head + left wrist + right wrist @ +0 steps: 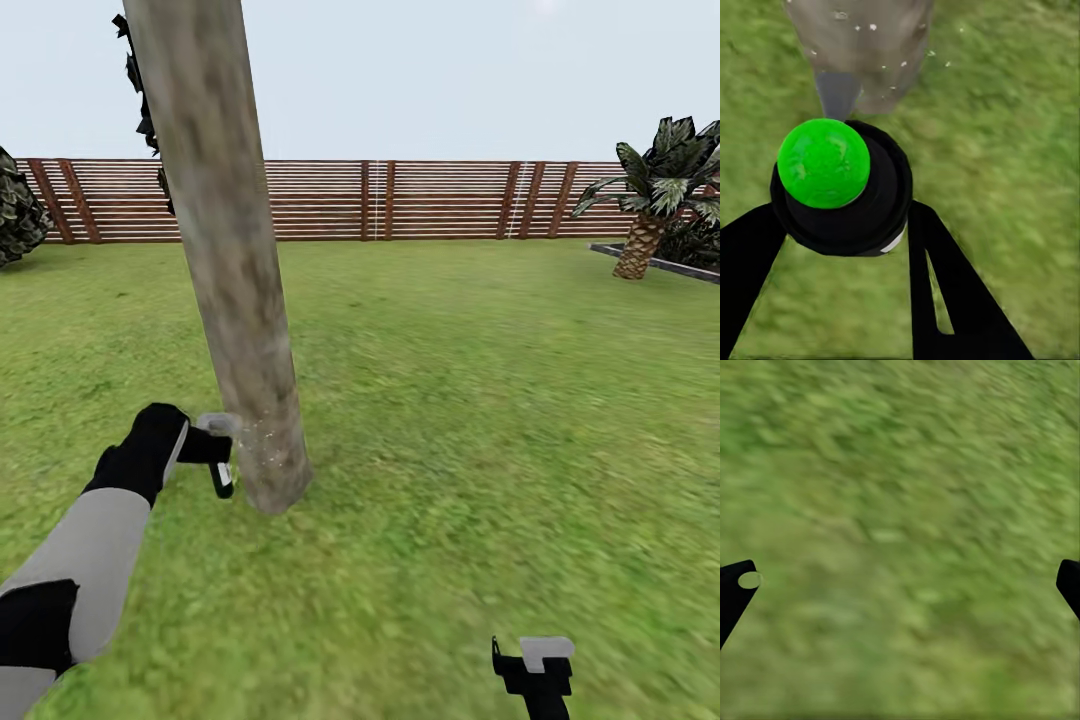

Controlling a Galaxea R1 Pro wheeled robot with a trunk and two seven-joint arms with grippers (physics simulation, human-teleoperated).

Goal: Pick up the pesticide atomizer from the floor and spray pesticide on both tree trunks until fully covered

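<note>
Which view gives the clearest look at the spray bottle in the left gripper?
The left wrist view: the spray bottle sits between the left gripper's fingers, its green cap facing the camera and the tree trunk just beyond, dotted with white specks. The head view shows it as a small dark shape beside the trunk. The right wrist view shows grass.

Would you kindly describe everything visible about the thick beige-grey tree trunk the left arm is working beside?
The thick beige-grey tree trunk is a smooth, mottled column, bark-like in look, rising from the green grass lawn and leaning slightly, its top beyond the frame. Near its base, tiny white pesticide specks dot the surface. The left gripper, shut on the black atomizer with a green round cap, sits close beside the base; whether they touch is unclear.
</note>
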